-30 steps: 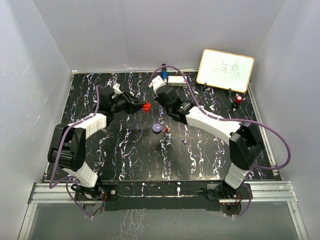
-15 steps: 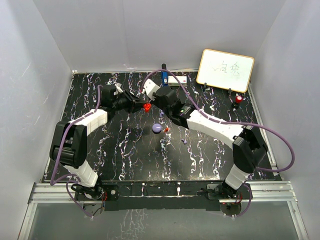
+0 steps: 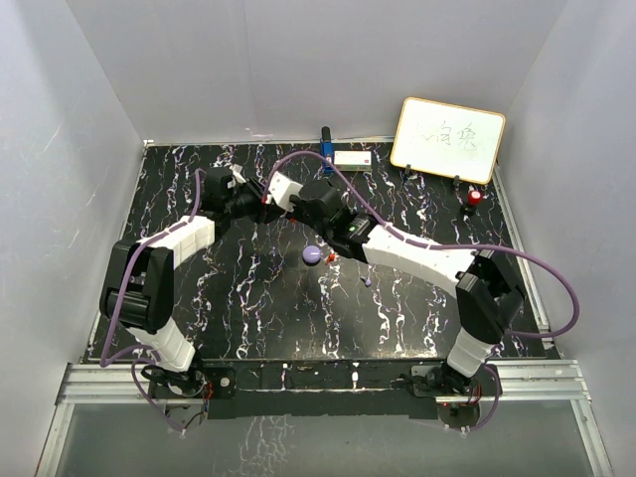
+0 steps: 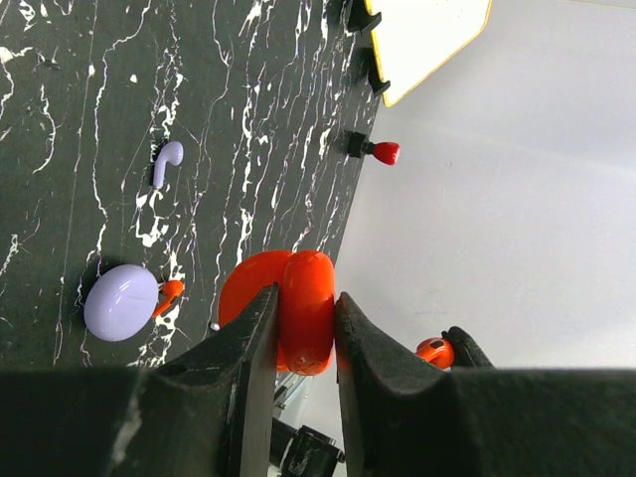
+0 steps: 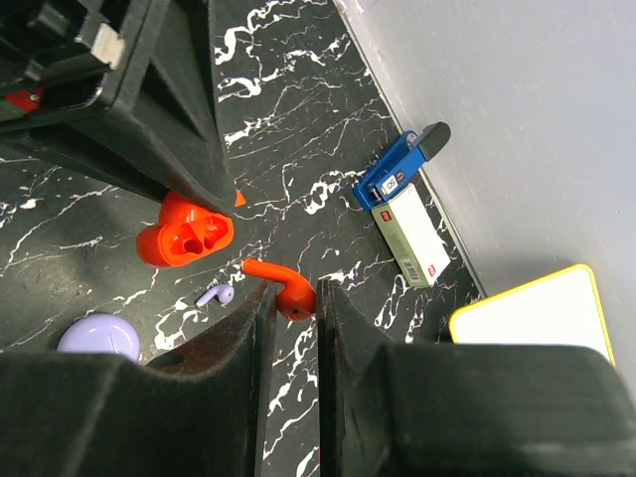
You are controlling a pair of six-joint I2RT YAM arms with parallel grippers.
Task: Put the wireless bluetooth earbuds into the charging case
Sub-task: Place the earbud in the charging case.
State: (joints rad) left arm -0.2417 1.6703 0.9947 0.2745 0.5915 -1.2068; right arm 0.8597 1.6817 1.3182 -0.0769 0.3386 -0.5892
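My left gripper (image 4: pixel 306 298) is shut on the orange-red charging case (image 4: pixel 298 310) and holds it off the table. In the right wrist view the case (image 5: pixel 187 234) is open, its two sockets facing the camera. An orange earbud (image 5: pixel 288 291) is pinched by its head in my right gripper (image 5: pixel 293 295), which is shut and hovers just beside the case. In the top view the two grippers meet at the back middle, and the right wrist (image 3: pixel 298 197) hides the case. A second orange earbud (image 3: pixel 331 257) and a purple earbud (image 3: pixel 368 282) lie on the table.
A purple round case (image 3: pixel 312 254) lies beside the loose orange earbud. At the back stand a white box (image 3: pixel 352 158), a blue object (image 3: pixel 325 141), a whiteboard (image 3: pixel 447 139) and a red-capped object (image 3: pixel 475 197). White walls enclose the black marbled table (image 3: pixel 248 308).
My right arm has swung left with the orange earbud, up to the left gripper. In the top view its wrist now covers the red case, which showed before.
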